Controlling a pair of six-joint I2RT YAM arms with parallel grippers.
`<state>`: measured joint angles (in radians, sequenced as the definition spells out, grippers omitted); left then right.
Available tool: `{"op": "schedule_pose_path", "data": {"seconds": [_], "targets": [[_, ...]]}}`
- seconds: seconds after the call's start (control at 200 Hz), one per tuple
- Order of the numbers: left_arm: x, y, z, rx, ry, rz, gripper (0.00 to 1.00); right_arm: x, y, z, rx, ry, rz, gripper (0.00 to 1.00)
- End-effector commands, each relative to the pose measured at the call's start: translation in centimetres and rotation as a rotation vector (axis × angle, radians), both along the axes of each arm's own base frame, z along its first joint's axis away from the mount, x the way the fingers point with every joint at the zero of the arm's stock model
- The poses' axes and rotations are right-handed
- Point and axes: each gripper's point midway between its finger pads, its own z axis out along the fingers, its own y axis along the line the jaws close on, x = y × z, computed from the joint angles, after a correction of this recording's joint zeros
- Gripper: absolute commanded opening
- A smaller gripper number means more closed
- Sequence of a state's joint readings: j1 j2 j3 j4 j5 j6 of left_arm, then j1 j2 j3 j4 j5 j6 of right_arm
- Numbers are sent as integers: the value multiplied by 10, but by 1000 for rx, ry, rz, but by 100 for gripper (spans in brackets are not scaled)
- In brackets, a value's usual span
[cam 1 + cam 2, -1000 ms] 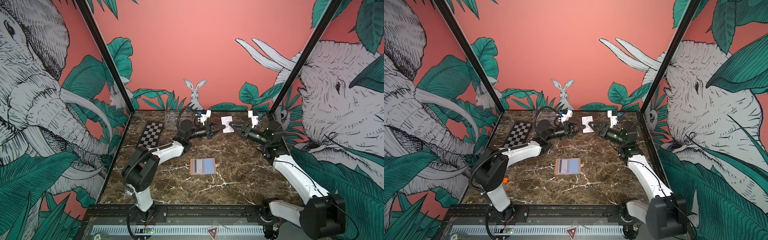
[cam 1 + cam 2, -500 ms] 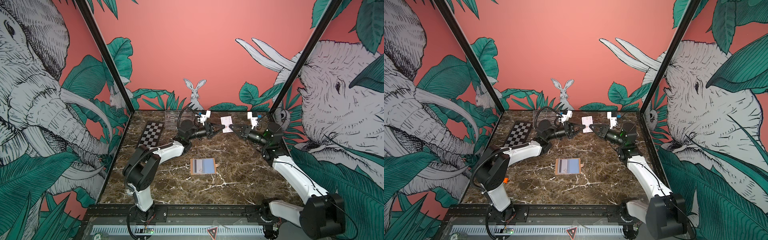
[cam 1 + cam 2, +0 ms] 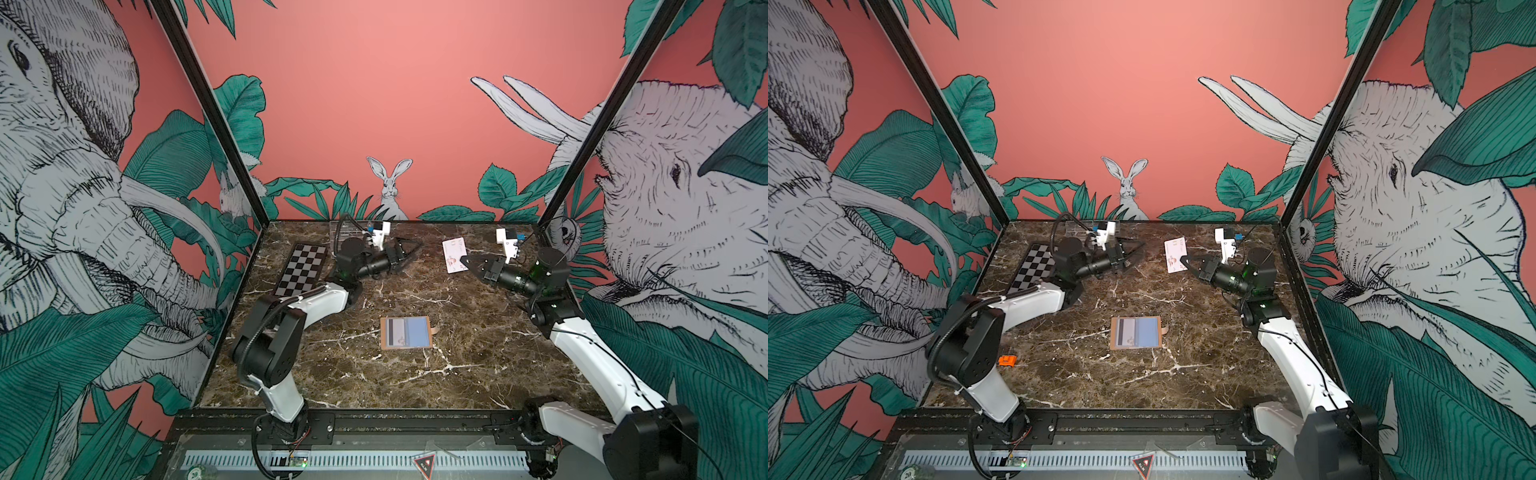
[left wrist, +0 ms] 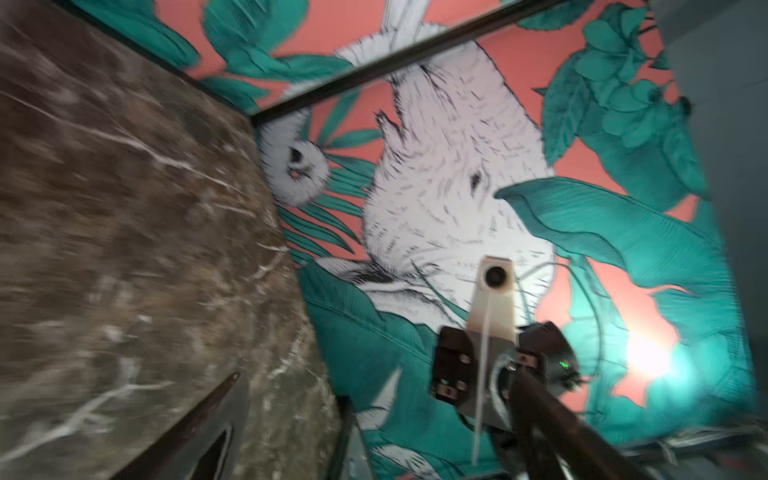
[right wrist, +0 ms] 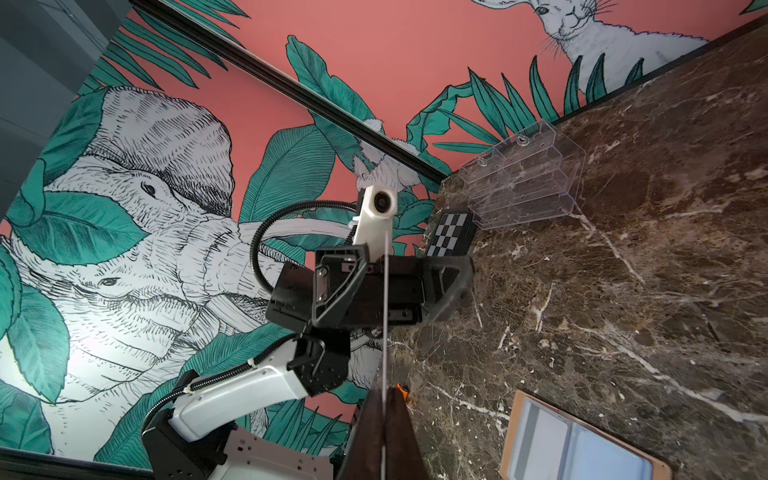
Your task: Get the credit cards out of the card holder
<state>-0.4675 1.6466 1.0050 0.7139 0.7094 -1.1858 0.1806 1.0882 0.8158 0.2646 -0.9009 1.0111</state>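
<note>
Right wrist view shows the whitish credit card (image 5: 386, 332) edge-on as a thin pale line, pinched between the dark fingers (image 5: 368, 436) of the right gripper (image 5: 385, 399). In both top views that card (image 3: 454, 253) (image 3: 1174, 253) stands upright in the air, clear of the marble surface (image 3: 478, 353), toward the far edge and right of the middle, with the right gripper (image 3: 464, 261) (image 3: 1185, 262) closed on its lower corner. Facing it across a gap, the left gripper (image 3: 413, 249) (image 3: 1138, 249) hangs above the surface with its fingers spread wide and nothing between them; the right wrist view shows the same wide spread (image 5: 390, 291). The left wrist view is blurred, though one of its own fingers (image 4: 208, 415) is seen far out to the side. The card holder (image 3: 383, 334) (image 3: 1113, 334) lies open and flat near the middle of the surface, apart from both grippers, with a grey card (image 3: 397, 332) bearing a dark stripe and a pale blue card (image 3: 417, 332) side by side in its sleeves. A chequered board (image 3: 302, 270) lies by the left edge near the far left corner, a clear acrylic rack (image 5: 528, 178) stands at the far edge, and a small orange item (image 3: 1007, 360) sits close to the left edge.
</note>
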Motion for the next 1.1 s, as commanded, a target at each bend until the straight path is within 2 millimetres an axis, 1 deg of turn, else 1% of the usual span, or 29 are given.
{"op": "schedule_pose_path", "data": {"seconds": [0.0, 0.02, 0.08, 0.095, 0.14, 0.165, 0.24, 0.28, 0.34, 0.475, 0.545, 0.73, 0.85, 0.92, 1.0, 1.095], "targets": [[5, 48, 5, 326, -155, 156, 99, -9, -3, -2, -41, -30, 0, 0], [5, 56, -3, 412, -154, 177, 99, -10, -3, -2, -44, -29, 0, 0], [12, 81, -11, 647, -175, 238, 99, -13, -4, -5, -57, -26, -2, 0], [12, 88, -17, 709, -162, 246, 99, -13, -5, -4, -60, -28, -3, 0], [15, 108, -26, 848, -137, 280, 99, -15, -5, -5, -67, -29, -2, 0], [17, 115, -29, 890, -127, 281, 99, -17, -5, -5, -70, -31, -1, 0], [25, 129, -29, 985, -142, 296, 98, -18, -6, -5, -79, -34, 0, 0], [30, 139, -30, 1051, -145, 323, 96, -19, -6, -6, -83, -33, 1, 0], [38, 147, -31, 1123, -156, 347, 93, -19, -6, -5, -87, -34, 1, 0], [57, 147, -33, 1180, -178, 342, 91, -23, -5, -2, -87, -51, 16, 0], [69, 144, -36, 1195, -188, 341, 88, -25, -4, -1, -89, -51, 25, 0], [106, 140, -51, 1244, -189, 329, 82, -29, -5, -2, -104, -49, 32, 0], [134, 150, -60, 1252, -159, 361, 75, -32, -5, 1, -111, -52, 36, 0], [149, 153, -61, 1239, -150, 381, 71, -33, -5, 1, -128, -50, 35, 0], [163, 155, -63, 1234, -147, 389, 69, -35, -6, -1, -143, -41, 34, 0], [177, 154, -72, 1214, -125, 374, 68, -36, -6, -2, -144, -34, 37, 0]]}}
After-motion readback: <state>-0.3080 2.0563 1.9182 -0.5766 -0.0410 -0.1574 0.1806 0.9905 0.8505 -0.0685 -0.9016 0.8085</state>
